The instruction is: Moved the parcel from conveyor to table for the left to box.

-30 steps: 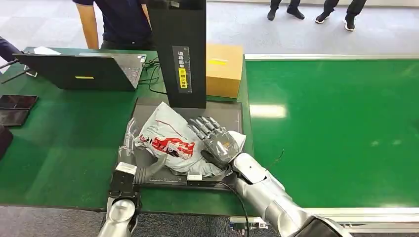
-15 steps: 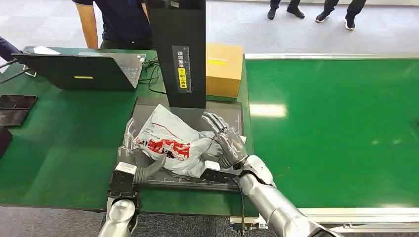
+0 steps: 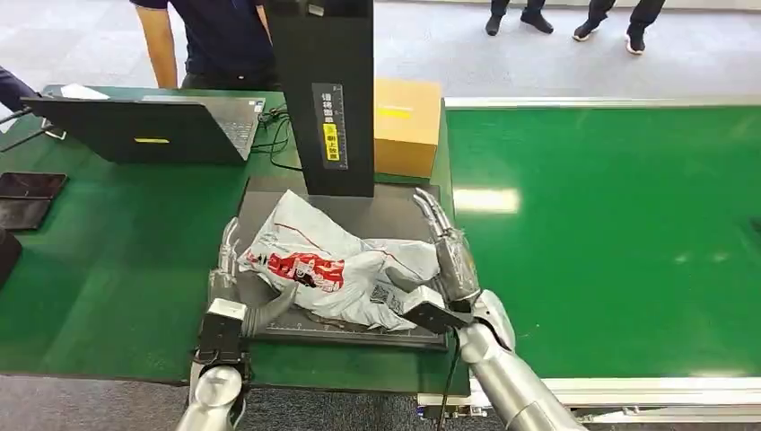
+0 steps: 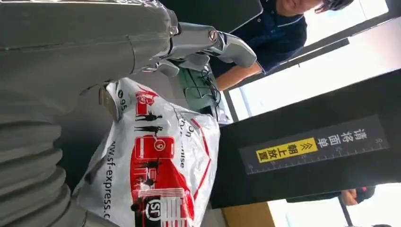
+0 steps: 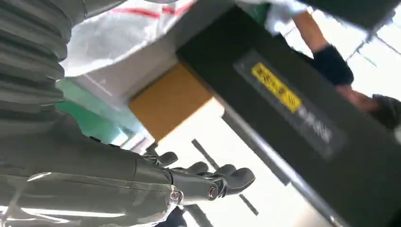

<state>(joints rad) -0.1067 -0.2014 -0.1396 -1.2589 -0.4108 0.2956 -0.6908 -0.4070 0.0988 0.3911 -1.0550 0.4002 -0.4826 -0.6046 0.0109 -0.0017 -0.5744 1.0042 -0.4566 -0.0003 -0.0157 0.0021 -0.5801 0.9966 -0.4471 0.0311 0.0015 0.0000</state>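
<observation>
I saw the parcel (image 3: 336, 267) lying on the dark mat (image 3: 395, 211). My left hand (image 3: 235, 287) touched its 9 o'clock edge, thumb against the bag, whether gripping I could not tell. My right hand (image 3: 446, 251) stood at 3 o'clock, fingers straight and holding nothing.

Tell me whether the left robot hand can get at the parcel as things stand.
Probably yes: the left robot hand is already at the parcel, thumb against its near edge. Nothing lies between them; the right robot hand stands open on the far side.

The left hand is covering part of the SF Express parcel, its thumb lying over the bag's near edge. Beyond the right hand (image 3: 449, 256), a black upright column (image 3: 325, 90) is blocking part of the cardboard box (image 3: 408, 126) and running off the top edge.
</observation>
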